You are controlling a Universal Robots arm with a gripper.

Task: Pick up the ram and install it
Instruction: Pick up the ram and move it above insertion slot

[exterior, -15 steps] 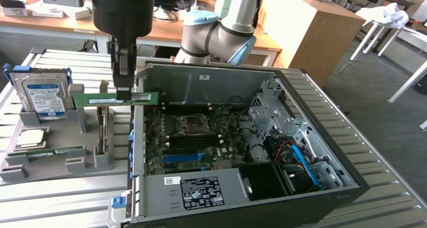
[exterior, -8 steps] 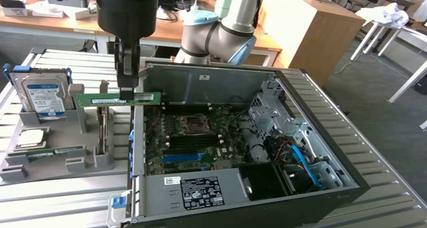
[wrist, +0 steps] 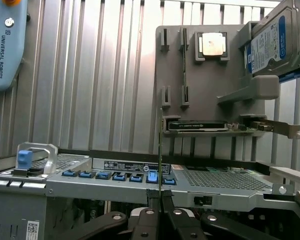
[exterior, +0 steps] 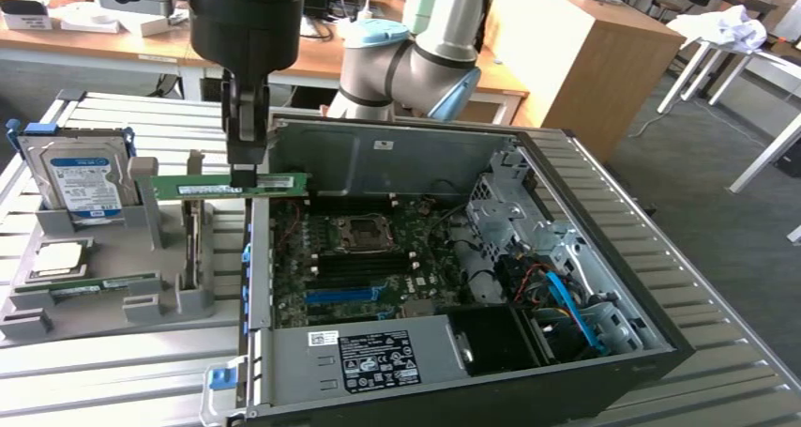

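The ram (exterior: pixel 201 187), a thin green stick with a pale label strip too small to read, hangs level in the air, pinched near its middle by the closed gripper (exterior: pixel 244 177) over the rim of the open computer case (exterior: pixel 375 155), at the exterior view's left of the motherboard (exterior: pixel 363 258). In the wrist view the ram (wrist: pixel 161 150) stands edge-on as a thin line rising from the gripper (wrist: pixel 160 200). Just beside the case, a grey holder (exterior: pixel 75 314) on the ribbed metal surface (exterior: pixel 113 389) carries a hard drive (exterior: pixel 85 178) with a white-and-blue label, and a pale blue arm part (wrist: pixel 2 45) reads "UNIVERSAL ROBOTS".
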